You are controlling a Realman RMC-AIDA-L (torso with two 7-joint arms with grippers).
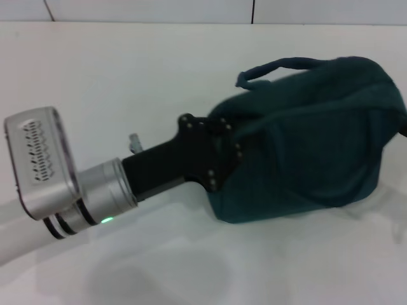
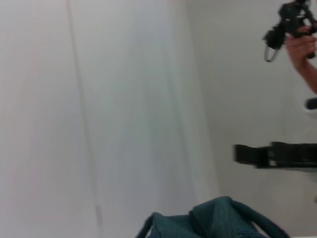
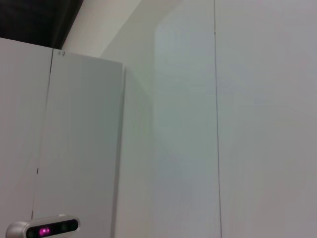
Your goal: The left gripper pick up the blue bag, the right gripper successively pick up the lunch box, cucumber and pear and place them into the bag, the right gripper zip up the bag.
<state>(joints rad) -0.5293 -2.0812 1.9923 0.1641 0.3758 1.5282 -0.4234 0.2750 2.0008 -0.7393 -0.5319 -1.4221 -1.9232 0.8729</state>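
Blue bag (image 1: 311,140): we see it lying on its side across the right half of the head view, long axis running left to right, one loop handle (image 1: 273,68) arching at its upper left; it looks closed here, no foil lining showing.
White bench (image 1: 127,76): it carries the bag; we find no lunch box, cucumber or pear on it in any view.
Left gripper (image 1: 219,155): it reaches in from the lower left, its black body laid against the bag's left end; it is closing on the fabric, not released.
Key relation: the bag lies straight ahead of the left gripper, touching it, so we judge any lift turns on a hold at that near end.
Right gripper: only its black tip shows at the head view's right edge; its wrist camera faces white panels, with a silver camera device at the lower left.
View difference: the left wrist view shows just a teal fold (image 2: 218,220) at the lower edge, plus a person's hand (image 2: 303,49) at the upper right that the head view misses.
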